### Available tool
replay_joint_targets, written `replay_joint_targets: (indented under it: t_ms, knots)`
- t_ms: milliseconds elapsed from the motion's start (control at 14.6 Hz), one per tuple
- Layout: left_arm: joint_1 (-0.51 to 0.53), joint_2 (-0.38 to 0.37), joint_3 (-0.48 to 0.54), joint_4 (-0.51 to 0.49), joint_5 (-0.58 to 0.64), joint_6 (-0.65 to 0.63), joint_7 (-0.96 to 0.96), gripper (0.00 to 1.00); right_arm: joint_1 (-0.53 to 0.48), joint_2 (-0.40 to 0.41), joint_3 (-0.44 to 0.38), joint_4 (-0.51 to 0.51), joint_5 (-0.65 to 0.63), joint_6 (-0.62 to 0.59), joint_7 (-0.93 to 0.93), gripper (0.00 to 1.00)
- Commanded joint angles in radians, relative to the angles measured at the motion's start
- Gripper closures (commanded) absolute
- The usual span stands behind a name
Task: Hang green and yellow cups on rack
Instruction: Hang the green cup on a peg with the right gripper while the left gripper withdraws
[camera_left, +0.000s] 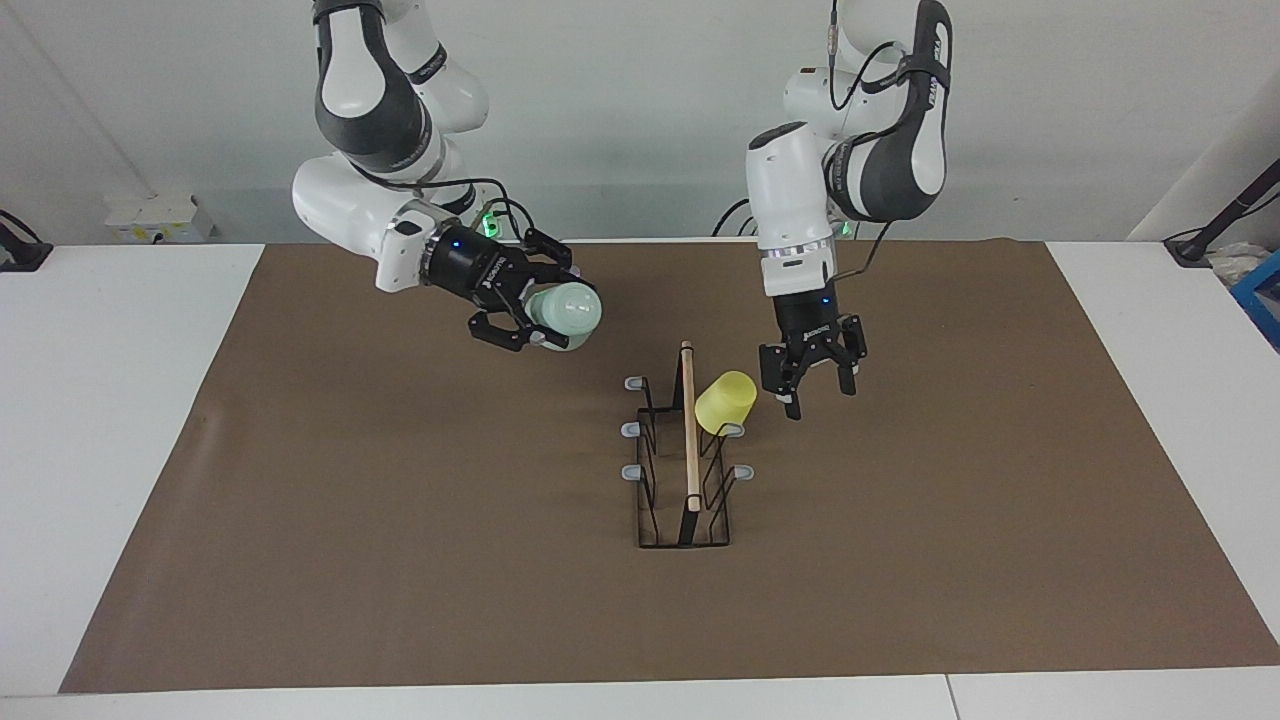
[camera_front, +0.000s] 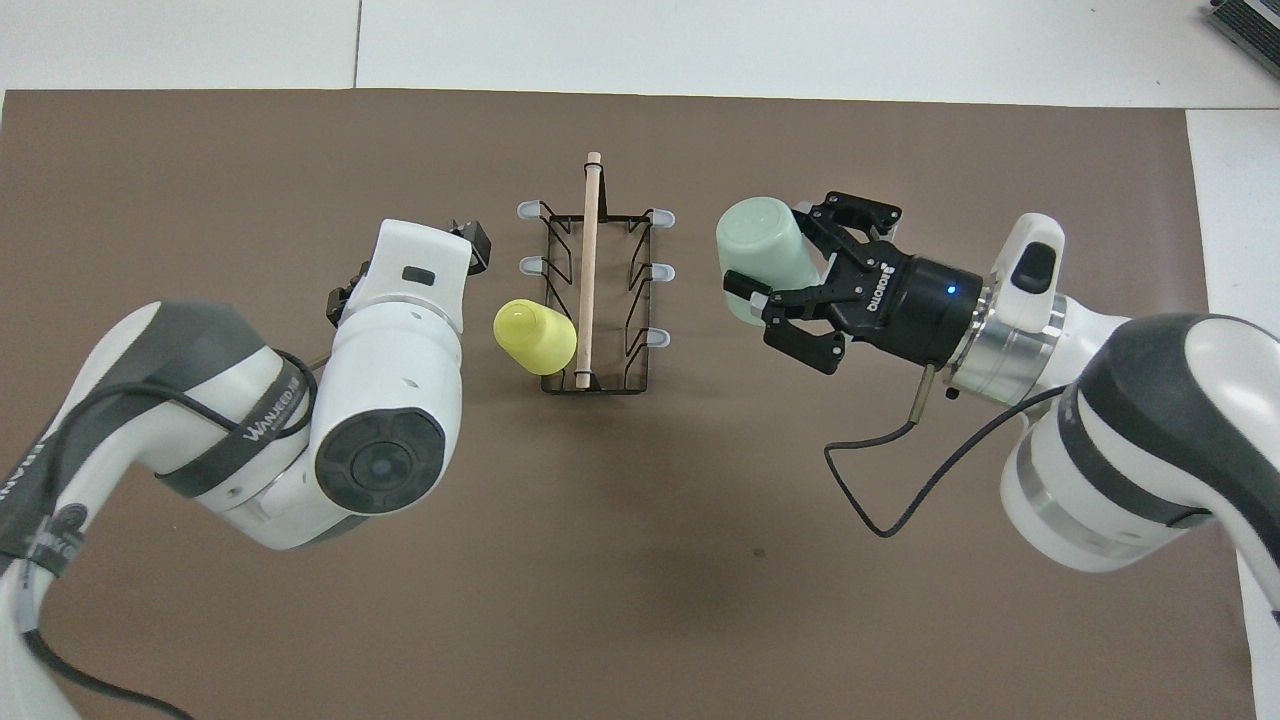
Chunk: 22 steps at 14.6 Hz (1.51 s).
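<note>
The black wire rack with its wooden rod stands mid-mat; it also shows in the overhead view. The yellow cup hangs tilted, mouth down, on the prong nearest the robots on the side toward the left arm's end, as the overhead view confirms. My left gripper is open and empty, just beside that cup and apart from it. My right gripper is shut on the pale green cup and holds it sideways over the mat, beside the rack toward the right arm's end. That gripper and cup also show from overhead.
A brown mat covers the white table. The rack's other five grey-tipped prongs are bare. A black cable hangs from my right wrist. A blue object lies at the table edge toward the left arm's end.
</note>
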Motion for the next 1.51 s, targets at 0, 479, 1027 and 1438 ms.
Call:
replay_joint_targets:
  t_ms: [0, 479, 1027, 1438]
  knots:
    - [0.050, 0.009, -0.006, 0.027, -0.143, -0.003, 0.246, 0.00, 0.011, -0.023, 0.000, -0.093, 0.116, -0.003, -0.179, 1.00]
    - [0.150, -0.019, -0.007, 0.034, -0.405, -0.103, 0.721, 0.00, 0.126, 0.078, -0.002, -0.084, 0.358, 0.053, -0.381, 1.00]
    - [0.331, -0.045, 0.005, 0.254, -0.685, -0.617, 1.375, 0.00, 0.178, 0.147, -0.002, -0.072, 0.486, 0.061, -0.473, 1.00]
    - [0.411, -0.043, 0.010, 0.367, -0.766, -0.809, 1.520, 0.00, 0.197, 0.256, -0.002, -0.028, 0.583, 0.045, -0.603, 1.00]
